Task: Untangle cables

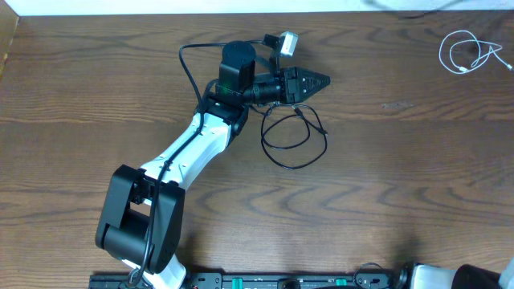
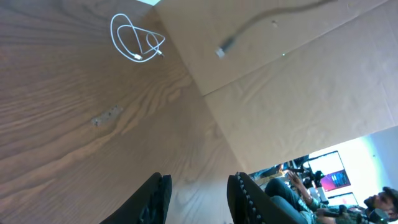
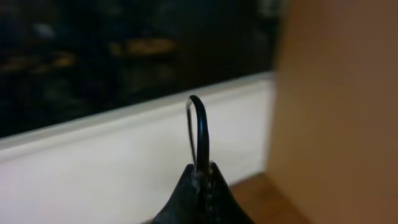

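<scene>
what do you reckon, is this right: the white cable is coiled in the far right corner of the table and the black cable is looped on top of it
One thing is wrong: the black cable is not on the white cable. The overhead view shows it looped by itself near the table's middle, close to the left claw. The white cable is indeed coiled in the far right corner.

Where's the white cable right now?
Overhead view: the white cable lies coiled near the table's far right corner, well apart from the black cable, which sits mid-table by the left claw.
</scene>
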